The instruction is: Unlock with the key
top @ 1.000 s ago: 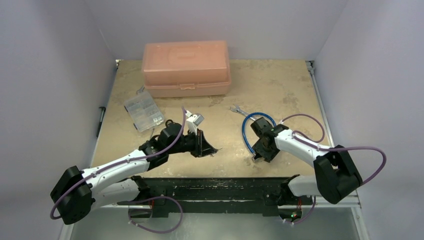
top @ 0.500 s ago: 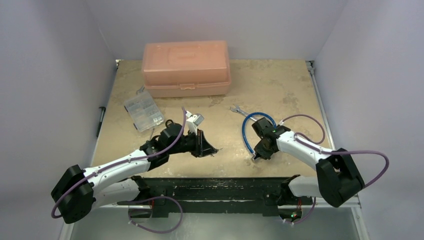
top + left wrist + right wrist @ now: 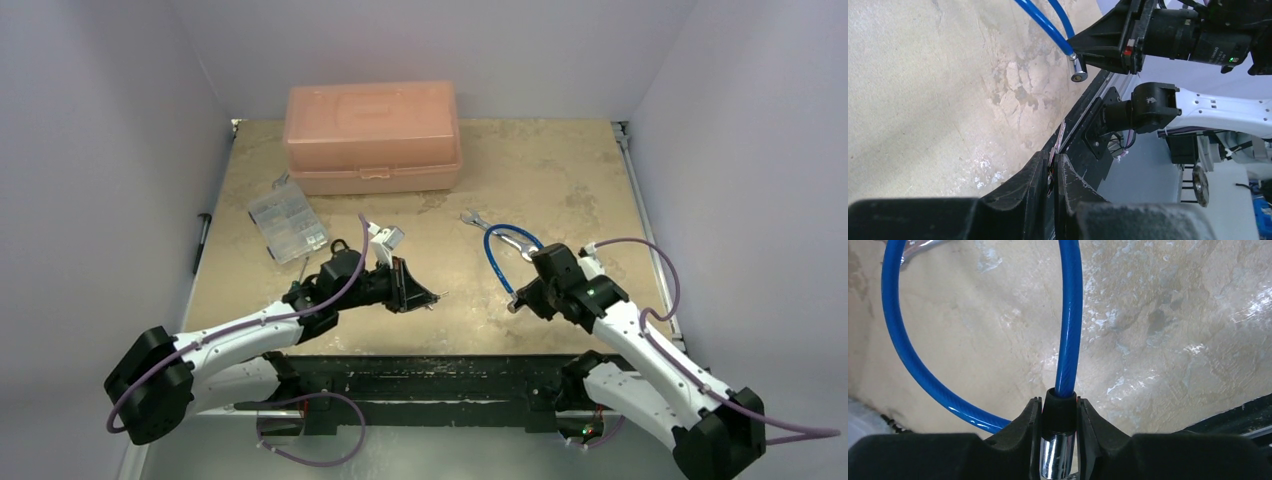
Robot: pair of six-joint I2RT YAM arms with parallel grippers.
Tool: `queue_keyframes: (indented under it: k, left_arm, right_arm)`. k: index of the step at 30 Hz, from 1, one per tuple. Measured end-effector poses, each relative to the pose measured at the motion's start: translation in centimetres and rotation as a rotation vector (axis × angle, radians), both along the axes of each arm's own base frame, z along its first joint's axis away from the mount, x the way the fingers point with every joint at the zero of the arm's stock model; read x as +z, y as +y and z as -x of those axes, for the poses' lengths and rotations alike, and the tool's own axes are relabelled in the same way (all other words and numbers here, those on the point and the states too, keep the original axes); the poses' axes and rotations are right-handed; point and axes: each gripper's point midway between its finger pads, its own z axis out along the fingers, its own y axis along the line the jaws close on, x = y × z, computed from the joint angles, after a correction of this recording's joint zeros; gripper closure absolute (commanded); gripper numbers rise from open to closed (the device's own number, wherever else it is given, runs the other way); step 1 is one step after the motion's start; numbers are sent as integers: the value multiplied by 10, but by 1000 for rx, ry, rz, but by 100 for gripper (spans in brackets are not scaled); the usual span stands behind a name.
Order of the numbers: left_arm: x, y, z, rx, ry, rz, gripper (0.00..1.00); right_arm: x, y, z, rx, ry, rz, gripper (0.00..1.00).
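Your right pincer [image 3: 1059,412] clamps the cable lock [image 3: 1069,315] at its black collar, the loop stretching ahead of it, near the counter's [image 3: 560,170] front edge. Your left pincer [image 3: 425,297], nearly closed, pinches the key [image 3: 436,299] at its tips. Open counter separates the two.

A salmon-pink plastic box [image 3: 372,137] with its lid down sits at the far edge of the mottled beige tabletop [image 3: 580,170]. Just in front of its left corner lies a clear compartment case [image 3: 288,221], turned at an angle. A small silver wrench [image 3: 472,218] lies flat right of centre. A dark, slim tool [image 3: 201,240] rests off the tabletop's left edge.
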Motion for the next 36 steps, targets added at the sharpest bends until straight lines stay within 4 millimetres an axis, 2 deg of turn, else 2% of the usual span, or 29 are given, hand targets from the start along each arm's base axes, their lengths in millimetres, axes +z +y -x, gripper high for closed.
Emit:
queue_keyframes:
  k: [5, 12, 24, 30, 36]
  left_arm:
    - [-4, -2, 2, 2, 28, 32, 100]
    - [-8, -6, 5, -2, 62, 73, 100]
    - [-36, -18, 20, -23, 136, 77, 100]
    - [-47, -19, 18, -9, 147, 83, 100]
    - [-62, -20, 16, 11, 176, 82, 100]
  right_arm:
    - [13, 5, -2, -11, -52, -62, 100]
    - [16, 21, -8, -28, -53, -145, 100]
    - [-9, 64, 2, -18, 71, -187, 100]
    - [-17, 75, -2, -42, 105, -209, 100]
    - [-14, 82, -9, -58, 102, -232, 100]
